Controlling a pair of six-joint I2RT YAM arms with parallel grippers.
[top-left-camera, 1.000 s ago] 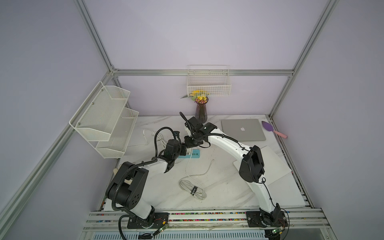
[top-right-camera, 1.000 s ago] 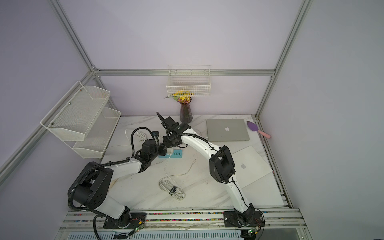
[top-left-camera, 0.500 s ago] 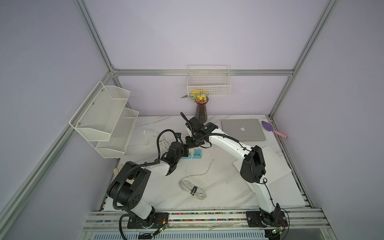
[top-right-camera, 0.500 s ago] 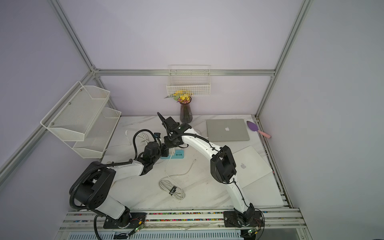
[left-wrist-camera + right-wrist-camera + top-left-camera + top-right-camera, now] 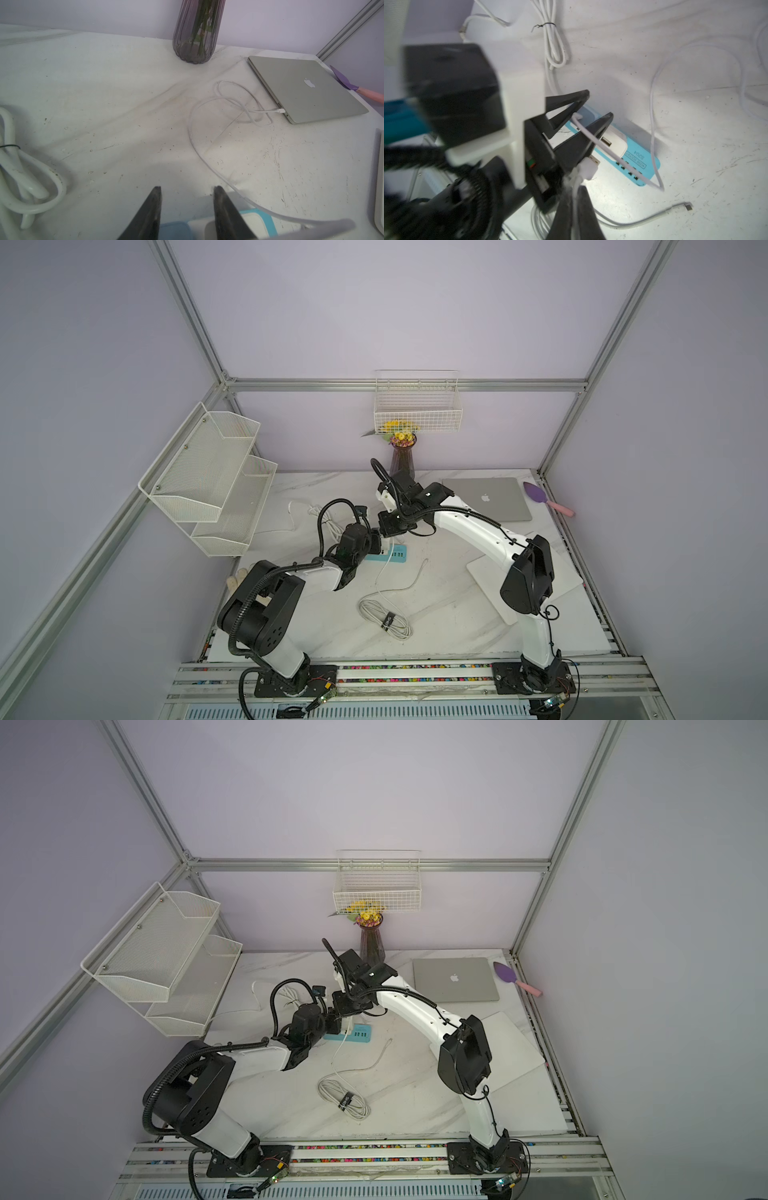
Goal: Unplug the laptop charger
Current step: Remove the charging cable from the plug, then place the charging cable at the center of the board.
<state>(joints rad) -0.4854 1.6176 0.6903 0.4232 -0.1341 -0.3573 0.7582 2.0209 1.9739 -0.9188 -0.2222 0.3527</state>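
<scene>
The worktop [image 5: 457,626] is white with faint marbling, and the wrist views show it scuffed and speckled with dirt. Lilac walls close it in, framed by aluminium posts. A two-tier mesh shelf [image 5: 208,485] hangs on one side wall and a wire basket [image 5: 417,410] on the back wall, with a dark vase [image 5: 402,464] of yellow flowers standing below it. A closed silver laptop [image 5: 486,499] lies near a back corner, with a thin white cable [image 5: 193,133] plugged into its side and looping over the surface. A strapped cable bundle [image 5: 386,619] lies toward the front.

The laptop charger [image 5: 614,141] sits plugged into a light-blue power strip [image 5: 643,164] in the middle of the worktop. The left hand [image 5: 598,104] has its fingers apart, straddling the strip's end just beside the charger; whether they press on anything cannot be told. The right hand [image 5: 576,185] is closed, with a white USB lead [image 5: 588,168] pinched between its fingers, close to the strip.
</scene>
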